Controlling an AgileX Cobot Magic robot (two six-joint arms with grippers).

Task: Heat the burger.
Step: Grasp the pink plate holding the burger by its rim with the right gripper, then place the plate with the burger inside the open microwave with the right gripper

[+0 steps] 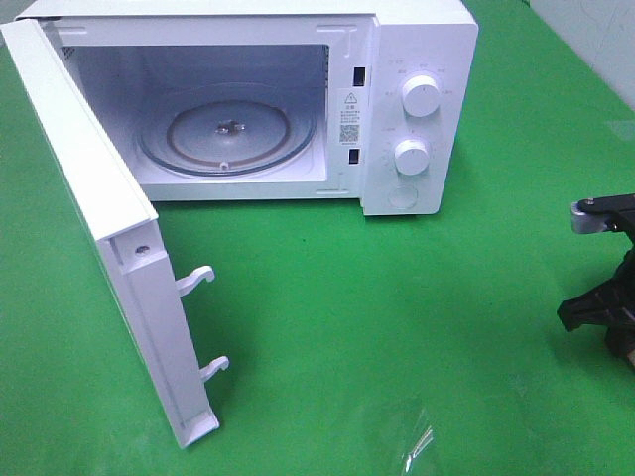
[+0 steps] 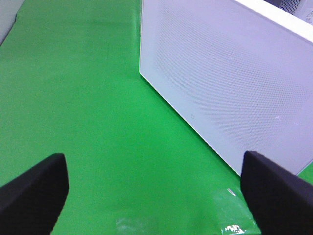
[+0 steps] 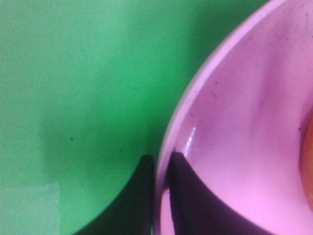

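Microwave (image 1: pixel 427 40) stands on green worktop (image 1: pixel 347 327), cavity exposed. Its door (image 1: pixel 89 178) is swung fully out on the hinge side, away from the knobs (image 1: pixel 422 97), with two latch hooks showing on its free edge. Glass turntable (image 1: pixel 228 129) sits bare inside the cavity. Left tool (image 2: pixel 152 171) is over the worktop just outside the microwave's open door, facing the door's plain outer panel. It is wide, both black fingers (image 2: pixel 34 196) far apart with nothing between them. Right arm (image 1: pixel 605 288) shows only at the frame edge of the high view, in front of the microwave and well off to its knob side. Right tool (image 3: pixel 161 161) is narrow and pinched on the rim of a pink plate (image 3: pixel 234 122), one finger outside the rim over the worktop, the other inside on the plate's glossy surface. An orange-brown sliver at the far margin of the plate is probably the burger (image 3: pixel 308 161). Too little of it shows to be sure, but it lies on the plate and apart from the tool's fingers. Plate and burger are outside the microwave, on the knob side where the right arm reaches.
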